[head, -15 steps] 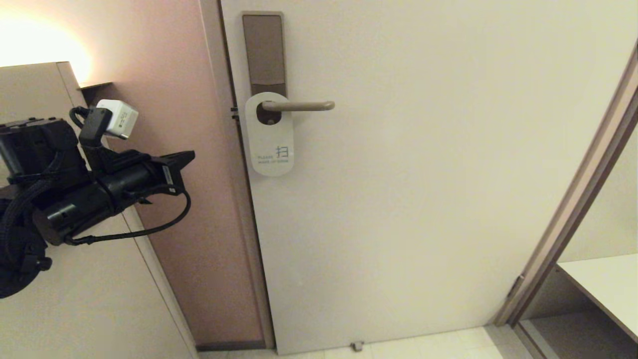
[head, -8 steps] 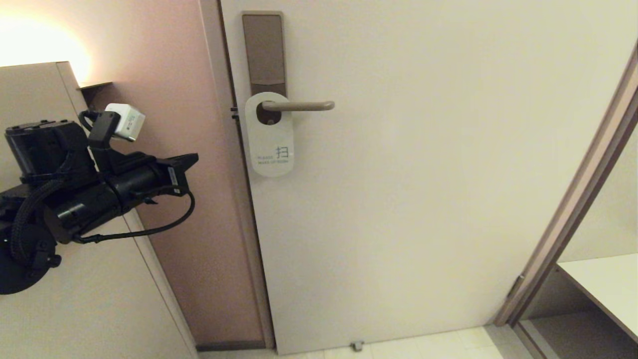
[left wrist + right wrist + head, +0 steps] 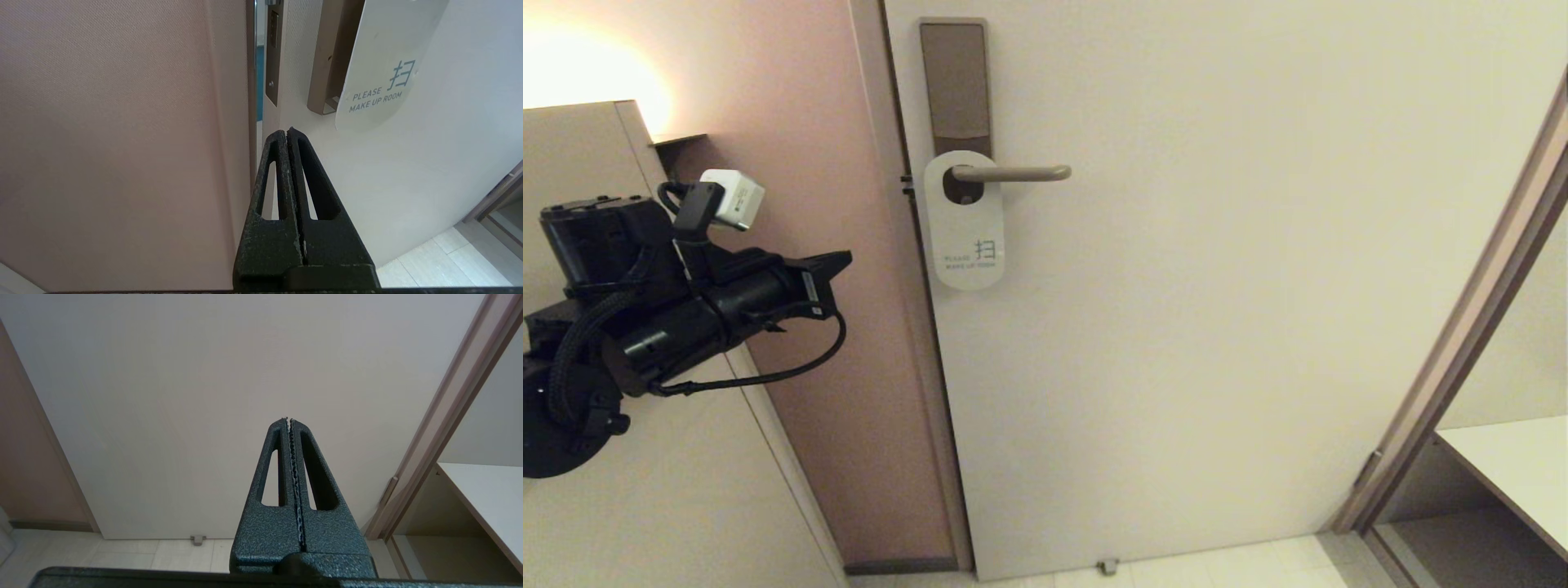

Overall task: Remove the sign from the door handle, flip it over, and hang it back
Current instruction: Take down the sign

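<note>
The sign [image 3: 965,222] hangs by its oval hole on the door handle [image 3: 1013,173], white side out, reading "PLEASE MAKE UP ROOM" [image 3: 378,69]. The handle is a slim bronze-grey lever on a tall backplate [image 3: 956,77]. My left gripper [image 3: 844,261] is raised to the left of the door, a little below and left of the sign, shut and empty [image 3: 286,131]. My right gripper [image 3: 288,419] is shut with nothing in it, facing the lower part of the door; it does not show in the head view.
The cream door [image 3: 1217,286] fills the middle, with a pink wall strip [image 3: 792,122] and a beige panel [image 3: 645,490] to its left. A door stop [image 3: 1107,565] sits on the tiled floor. At the right is a frame [image 3: 1462,343] and a white shelf [image 3: 1519,465].
The left arm has barely moved, edging just slightly right toward the door. The sign and handle are unchanged.
</note>
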### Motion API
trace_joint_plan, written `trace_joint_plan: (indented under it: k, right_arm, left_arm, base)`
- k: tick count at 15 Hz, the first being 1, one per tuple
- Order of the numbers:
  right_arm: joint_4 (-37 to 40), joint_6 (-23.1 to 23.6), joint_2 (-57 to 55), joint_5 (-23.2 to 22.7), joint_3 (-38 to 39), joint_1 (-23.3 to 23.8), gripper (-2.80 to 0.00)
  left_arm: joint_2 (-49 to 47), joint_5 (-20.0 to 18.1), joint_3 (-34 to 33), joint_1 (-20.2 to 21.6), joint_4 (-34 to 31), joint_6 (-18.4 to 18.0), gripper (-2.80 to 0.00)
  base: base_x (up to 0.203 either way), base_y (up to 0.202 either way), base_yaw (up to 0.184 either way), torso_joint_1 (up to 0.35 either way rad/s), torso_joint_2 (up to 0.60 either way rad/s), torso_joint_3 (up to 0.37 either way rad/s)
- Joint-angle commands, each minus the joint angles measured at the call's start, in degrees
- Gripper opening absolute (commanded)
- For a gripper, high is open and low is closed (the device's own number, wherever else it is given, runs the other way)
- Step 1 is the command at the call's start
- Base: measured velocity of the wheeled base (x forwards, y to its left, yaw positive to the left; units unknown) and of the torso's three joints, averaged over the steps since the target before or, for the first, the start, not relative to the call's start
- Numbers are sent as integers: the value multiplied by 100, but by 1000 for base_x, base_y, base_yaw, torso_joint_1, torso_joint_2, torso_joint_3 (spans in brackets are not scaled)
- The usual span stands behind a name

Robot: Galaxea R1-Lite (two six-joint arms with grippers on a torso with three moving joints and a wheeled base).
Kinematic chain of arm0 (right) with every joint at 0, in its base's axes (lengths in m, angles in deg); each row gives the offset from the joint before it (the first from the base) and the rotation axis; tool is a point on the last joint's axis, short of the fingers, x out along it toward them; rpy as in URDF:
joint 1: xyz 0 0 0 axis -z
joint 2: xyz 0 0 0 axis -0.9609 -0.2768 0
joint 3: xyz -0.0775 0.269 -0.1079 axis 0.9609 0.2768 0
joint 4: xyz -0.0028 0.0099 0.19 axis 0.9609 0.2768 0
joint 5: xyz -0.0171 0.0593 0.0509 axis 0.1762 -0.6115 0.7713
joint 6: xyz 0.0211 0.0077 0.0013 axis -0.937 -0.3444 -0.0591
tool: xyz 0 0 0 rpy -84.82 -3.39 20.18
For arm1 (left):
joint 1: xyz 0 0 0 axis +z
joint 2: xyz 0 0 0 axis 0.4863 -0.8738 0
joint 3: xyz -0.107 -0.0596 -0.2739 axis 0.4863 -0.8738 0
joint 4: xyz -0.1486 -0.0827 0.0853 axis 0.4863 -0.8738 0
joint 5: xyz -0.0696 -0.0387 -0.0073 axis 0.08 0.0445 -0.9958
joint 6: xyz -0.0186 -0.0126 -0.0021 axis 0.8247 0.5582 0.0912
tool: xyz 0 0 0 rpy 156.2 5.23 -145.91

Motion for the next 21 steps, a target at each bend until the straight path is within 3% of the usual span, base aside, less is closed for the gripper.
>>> trace_joint_plan:
  k: [1, 2, 3, 17, 21]
  right_arm:
    - [-2, 4, 0, -5, 0, -8, -280]
    - [-2, 4, 0, -5, 0, -8, -280]
    - [-2, 4, -3, -5, 0, -2, -280]
    - [-2, 4, 0, -5, 0, 1, -280]
    - [-2, 4, 0, -5, 0, 1, -280]
  left_arm:
    - [-36, 1, 1, -29, 24, 3, -280]
    - [-27, -6, 1, -38, 27, 11, -280]
    - [-39, -7, 1, -50, 27, 11, 0]
    - [37, -87, -16, -292, 306, -24, 0]
    - [4, -888, -17, -290, 306, -24, 0]
  base:
    - [0, 0, 0, 0, 0, 0]
    - [0, 0, 0, 0, 0, 0]
    - [0, 0, 0, 0, 0, 0]
    - [0, 0, 0, 0, 0, 0]
    - [0, 0, 0, 0, 0, 0]
